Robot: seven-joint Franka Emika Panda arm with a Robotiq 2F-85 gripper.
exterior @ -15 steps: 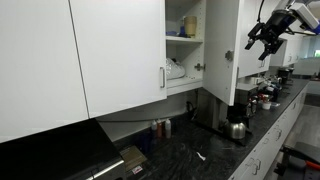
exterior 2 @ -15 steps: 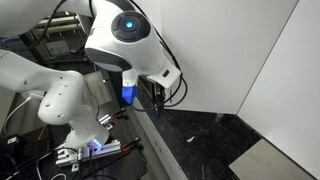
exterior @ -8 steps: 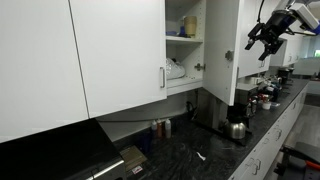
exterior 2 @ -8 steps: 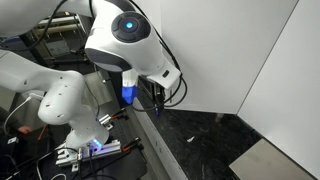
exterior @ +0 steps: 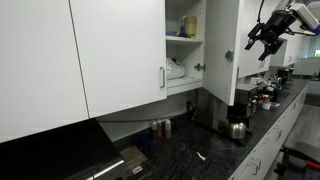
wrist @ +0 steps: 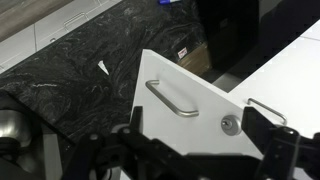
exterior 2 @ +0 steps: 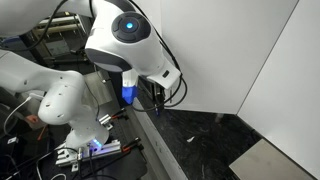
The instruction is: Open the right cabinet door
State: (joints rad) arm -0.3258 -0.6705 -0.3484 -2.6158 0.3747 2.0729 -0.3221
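Note:
The right cabinet door (exterior: 222,50) is a tall glossy white panel and stands swung out, with shelves showing behind it. In the wrist view it (wrist: 205,110) fills the middle, with its silver bar handle (wrist: 172,97) and a small round metal fitting (wrist: 231,125). My gripper (exterior: 263,38) hangs beside the door, apart from it, near the top of an exterior view. In the wrist view my gripper (wrist: 200,152) is open and empty, its dark fingers spread at the bottom edge below the handle.
The wider white door (exterior: 120,50) with its handle (exterior: 163,77) stays shut. A kettle (exterior: 237,128) and small items stand on the dark marbled counter (exterior: 200,155). A second handle (wrist: 268,105) shows on a neighbouring white panel. The arm's base (exterior 2: 60,105) stands by the counter.

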